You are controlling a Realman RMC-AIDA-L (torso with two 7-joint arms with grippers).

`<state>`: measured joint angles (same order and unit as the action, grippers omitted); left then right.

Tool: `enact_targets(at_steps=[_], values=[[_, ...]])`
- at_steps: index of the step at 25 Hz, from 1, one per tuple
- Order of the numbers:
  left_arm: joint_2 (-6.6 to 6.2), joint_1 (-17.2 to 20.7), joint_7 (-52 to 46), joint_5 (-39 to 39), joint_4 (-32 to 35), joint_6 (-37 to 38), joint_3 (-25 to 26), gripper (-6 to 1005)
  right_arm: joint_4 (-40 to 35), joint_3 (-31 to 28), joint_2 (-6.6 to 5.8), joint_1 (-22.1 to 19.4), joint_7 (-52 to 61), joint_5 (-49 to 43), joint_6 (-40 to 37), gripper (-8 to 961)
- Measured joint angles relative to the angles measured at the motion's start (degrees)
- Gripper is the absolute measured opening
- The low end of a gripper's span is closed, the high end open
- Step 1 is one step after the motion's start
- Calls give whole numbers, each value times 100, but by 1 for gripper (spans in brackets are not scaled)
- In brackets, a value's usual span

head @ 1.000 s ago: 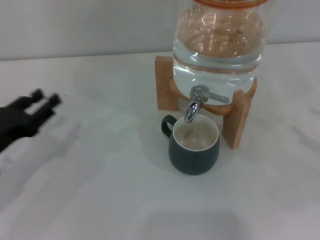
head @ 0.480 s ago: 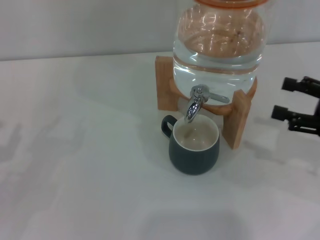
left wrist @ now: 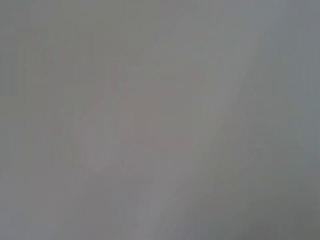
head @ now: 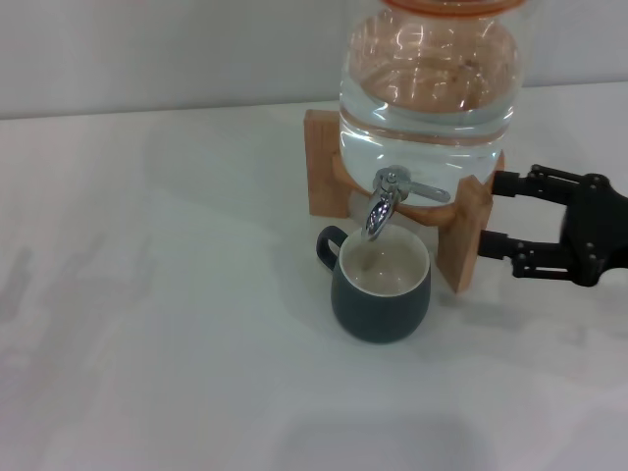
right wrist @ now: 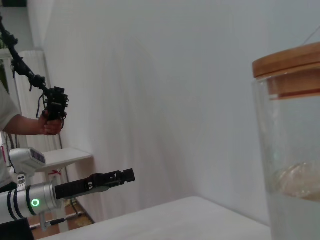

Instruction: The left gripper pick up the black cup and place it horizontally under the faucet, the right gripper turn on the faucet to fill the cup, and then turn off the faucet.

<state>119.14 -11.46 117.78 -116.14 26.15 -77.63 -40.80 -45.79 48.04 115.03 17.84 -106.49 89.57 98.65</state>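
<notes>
The black cup stands upright on the white table, its cream inside directly under the chrome faucet. The faucet's thin lever points to the right. No water stream shows. My right gripper is open, level with the faucet, its fingertips beside the right post of the wooden stand, a short way right of the lever. My left gripper is out of the head view. It shows far off in the right wrist view, held in the air away from the jar, empty.
The clear jar of water with an orange-rimmed lid sits on the stand; it also shows in the right wrist view. The white table spreads left and front. A person's hand holds a device far behind.
My left gripper has drawn back out of the head view to the left. My right gripper has come in from the right edge and moved left up to the stand.
</notes>
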Motion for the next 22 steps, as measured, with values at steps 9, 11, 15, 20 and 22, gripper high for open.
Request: enact_targets(at_steps=[9,11,15,20,22], values=[[-3,5,43,-23,-50,-26,5,514,-44,582,11,182,182,104,-603,839],[-1,9,43,-23,-54,-31,5,514,-49,647,11,213,225,108,-641,839],[0,3,43,-23,-57,-36,8,515,-63,750,11,251,263,119,-672,839],[-3,-20,43,-23,-57,-6,11,515,-70,854,11,268,292,121,-651,838],[-4,-28,43,-23,-58,4,11,515,-71,884,10,272,294,121,-628,838]])
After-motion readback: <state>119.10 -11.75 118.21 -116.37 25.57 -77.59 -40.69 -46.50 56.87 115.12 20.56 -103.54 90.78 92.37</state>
